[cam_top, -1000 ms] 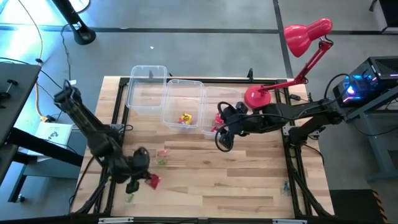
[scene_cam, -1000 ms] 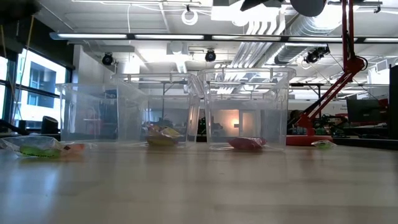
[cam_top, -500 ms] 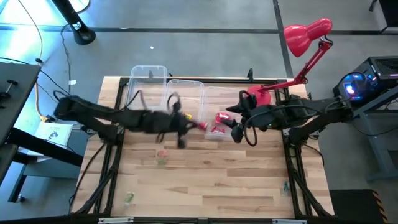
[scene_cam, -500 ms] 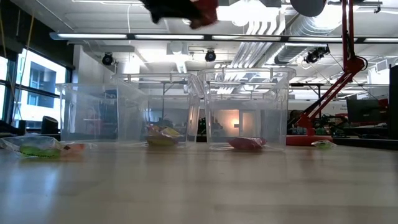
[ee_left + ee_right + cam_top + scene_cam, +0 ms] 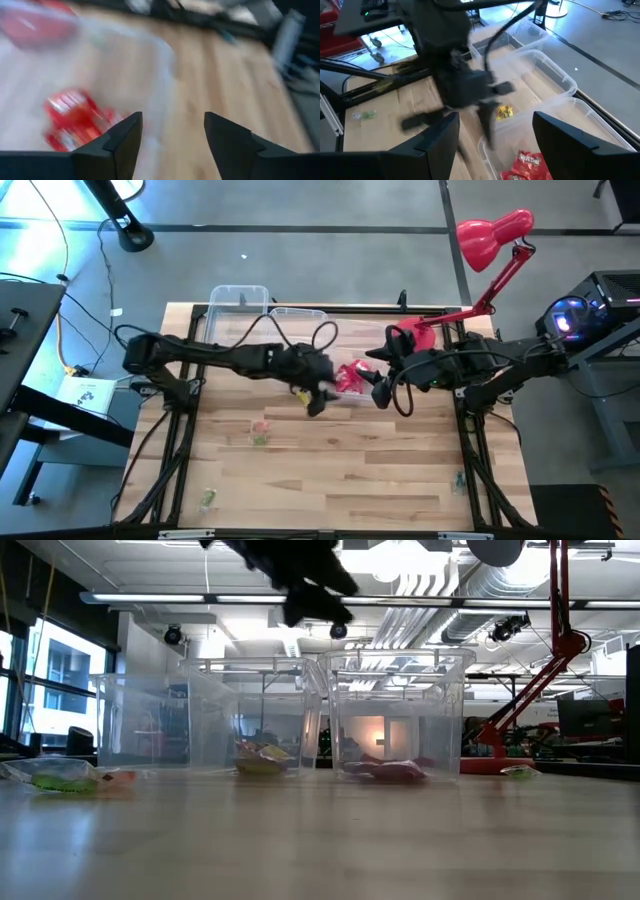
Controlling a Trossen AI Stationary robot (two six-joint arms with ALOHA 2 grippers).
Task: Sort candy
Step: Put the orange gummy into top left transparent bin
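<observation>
High view has the left gripper [image 5: 318, 392] reaching across the wooden tabletop [image 5: 380, 470] to the near edge of the right bin [image 5: 366, 340], right beside the red packets [image 5: 350, 377] lying in it. Its own wrist camera shows the jaws spread wide with nothing between them, a red packet [image 5: 75, 119] sitting on the clear plastic floor of the bin just past the fingertips. The right gripper [image 5: 385, 392] hangs at the other side of that same bin, and its wrist view shows its jaws wide apart and empty too, looking down at the red packets [image 5: 527, 165] and across at the left gripper [image 5: 470, 107].

Bins are clear, thin-walled rectangular plastic with rounded corners, three in a row along the far side. The middle bin [image 5: 300, 315] holds a crinkly yellow packet [image 5: 505, 112]. In the low view, red packets [image 5: 385, 770] lie flat on the floor of the right bin [image 5: 400, 715]. Loose candy sits out on the planks: a pale pink piece [image 5: 262, 425] and a green piece [image 5: 260, 439] side by side, another green piece [image 5: 207, 498] near the front left corner. A red desk lamp [image 5: 480, 250] stands at the far right corner.
</observation>
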